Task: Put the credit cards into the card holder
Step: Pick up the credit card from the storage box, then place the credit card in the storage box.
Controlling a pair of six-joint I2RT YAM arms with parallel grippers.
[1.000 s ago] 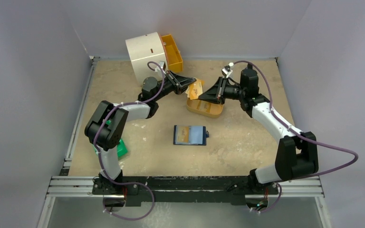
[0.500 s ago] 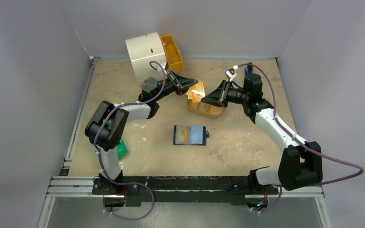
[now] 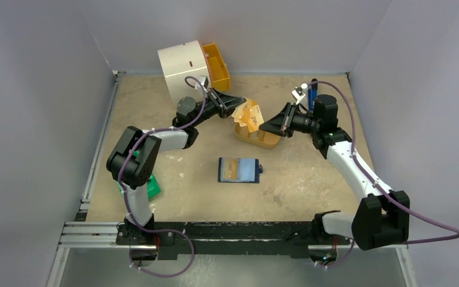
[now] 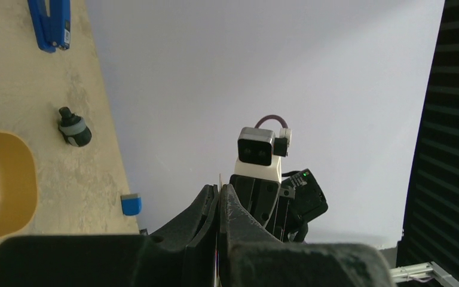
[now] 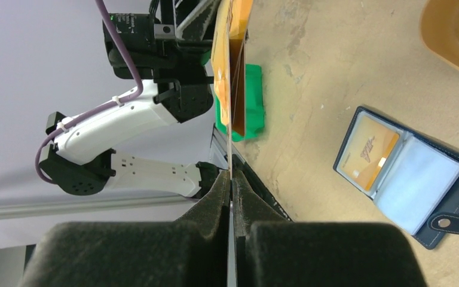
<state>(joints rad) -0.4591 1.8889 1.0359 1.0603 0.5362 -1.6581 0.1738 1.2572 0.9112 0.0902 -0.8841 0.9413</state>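
Note:
Above the orange oval tray [image 3: 262,140], both grippers meet at a small fan of tan-orange credit cards [image 3: 251,113]. My left gripper [image 3: 239,106] is shut on them from the left. In the left wrist view a thin card edge [image 4: 220,178] pokes out between the left gripper's [image 4: 220,190] pressed jaws. My right gripper [image 3: 265,126] is shut on a card from the right; its wrist view shows the right gripper [image 5: 231,177] pinching that edge-on card [image 5: 236,78]. The navy card holder [image 3: 239,170] lies open mid-table, one orange card [image 5: 371,148] in its left pocket [image 3: 230,169].
A white drum [image 3: 183,64] and an orange bin [image 3: 217,63] stand at the back left. A green box [image 3: 153,187] sits by the left arm's base. A blue clip [image 4: 50,23], a small black knob [image 4: 73,129] and a blue block [image 4: 131,204] lie near the far right wall.
The right gripper has shut on a card and drawn back to the right. The cards between the two grippers have spread apart and shifted a little right. The left gripper stays shut.

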